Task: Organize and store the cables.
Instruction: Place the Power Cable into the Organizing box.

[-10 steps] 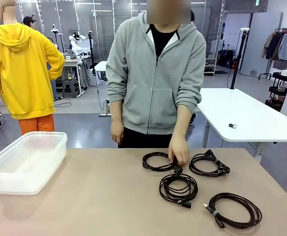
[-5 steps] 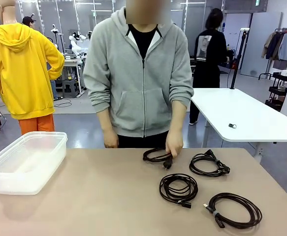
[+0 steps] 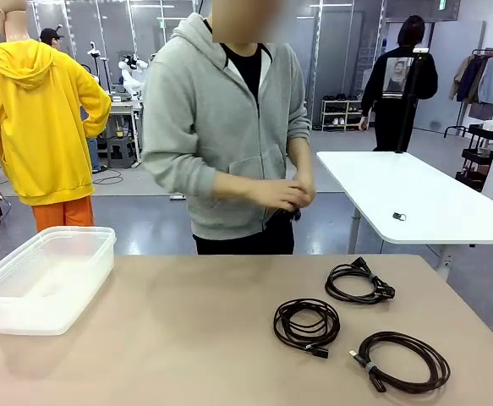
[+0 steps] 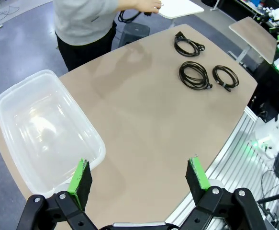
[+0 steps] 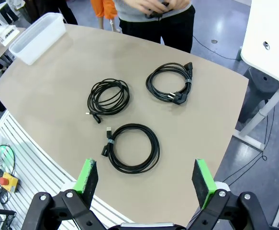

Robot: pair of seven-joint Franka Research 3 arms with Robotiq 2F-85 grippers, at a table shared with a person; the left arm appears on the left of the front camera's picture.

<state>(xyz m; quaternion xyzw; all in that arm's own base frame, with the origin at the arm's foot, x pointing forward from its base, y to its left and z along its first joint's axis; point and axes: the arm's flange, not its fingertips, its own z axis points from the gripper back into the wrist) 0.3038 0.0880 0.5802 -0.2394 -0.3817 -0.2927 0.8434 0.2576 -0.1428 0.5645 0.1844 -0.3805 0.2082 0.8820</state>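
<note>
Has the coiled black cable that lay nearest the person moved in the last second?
Yes. The thin black coiled cable has gone up off the tan tabletop and now hangs in the person's hands, above the table's far edge.

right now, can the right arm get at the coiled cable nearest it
Probably yes: the right gripper hangs open above the near coiled cable, which lies alone on the table, apart from the other two coils, and the person's hands are up at the far side.

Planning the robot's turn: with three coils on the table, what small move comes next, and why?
Probably lower the right gripper onto the nearest coil: its jaws are open, that coil lies right below, and the person's hands hold another.
</note>
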